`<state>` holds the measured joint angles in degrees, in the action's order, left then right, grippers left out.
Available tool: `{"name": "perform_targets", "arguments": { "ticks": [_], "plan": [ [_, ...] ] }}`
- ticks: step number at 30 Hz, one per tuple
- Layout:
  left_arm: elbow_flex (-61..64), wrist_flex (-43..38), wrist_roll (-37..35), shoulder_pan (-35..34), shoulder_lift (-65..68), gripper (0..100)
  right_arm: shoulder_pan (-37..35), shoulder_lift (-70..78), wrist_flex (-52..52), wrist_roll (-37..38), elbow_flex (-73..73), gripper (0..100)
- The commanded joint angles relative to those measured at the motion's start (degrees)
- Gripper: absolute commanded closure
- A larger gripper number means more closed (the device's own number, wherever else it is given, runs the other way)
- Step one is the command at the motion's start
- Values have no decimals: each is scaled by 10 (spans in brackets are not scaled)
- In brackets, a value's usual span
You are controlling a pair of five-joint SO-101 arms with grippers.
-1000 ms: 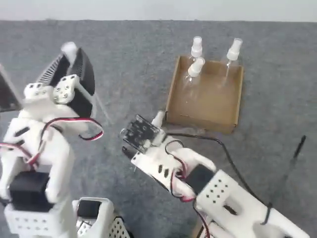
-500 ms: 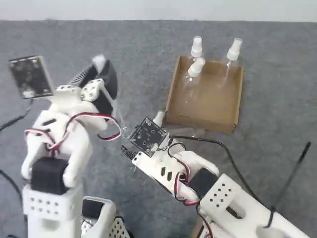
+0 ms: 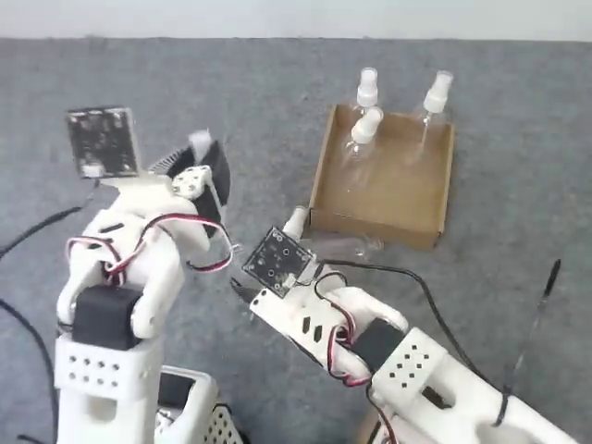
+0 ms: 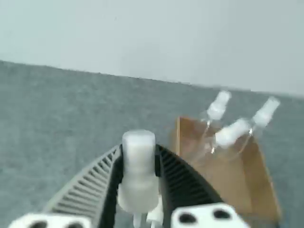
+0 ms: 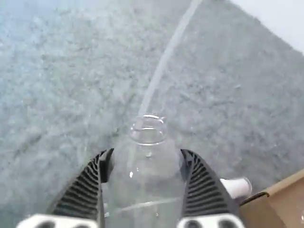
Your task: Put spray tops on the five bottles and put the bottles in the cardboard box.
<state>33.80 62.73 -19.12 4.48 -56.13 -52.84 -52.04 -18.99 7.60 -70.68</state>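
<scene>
left claw (image 4: 138, 154) has swung inward, clamped on a spray top (image 4: 138, 178); right claw (image 5: 146, 159) clamps a bottle (image 5: 147, 187).

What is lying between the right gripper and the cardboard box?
A white spray top on the carpet at the cardboard box corner, seen in the right wrist view.

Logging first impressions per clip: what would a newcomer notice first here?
The left gripper clamps a white spray top, left of the cardboard box. The right gripper holds a clear bottle with an open neck, near the box's front corner. Three capped bottles lean in the box.
</scene>
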Motion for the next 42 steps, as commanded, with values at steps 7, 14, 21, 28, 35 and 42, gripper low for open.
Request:
{"name": "perform_targets", "arguments": {
  "ticks": [7, 14, 21, 28, 35, 42],
  "plan": [
    [35, 4, 18, 4, -10, 990, 40, -30, 138, -107, -36, 992],
    [35, 6, 18, 5, -10, 990, 39, -29, 141, -120, -37, 992],
    [35, 33, 103, 63, -16, 987, 41, -30, 141, -120, -40, 992],
    [51, 48, 104, 68, -73, 898, 41, -30, 140, -120, -40, 992],
    [59, 40, 150, 68, -140, 848, 42, -30, 138, -120, -40, 992],
    [59, -8, 156, -30, -90, 849, 42, -30, 137, -120, -40, 992]
  ]
}}
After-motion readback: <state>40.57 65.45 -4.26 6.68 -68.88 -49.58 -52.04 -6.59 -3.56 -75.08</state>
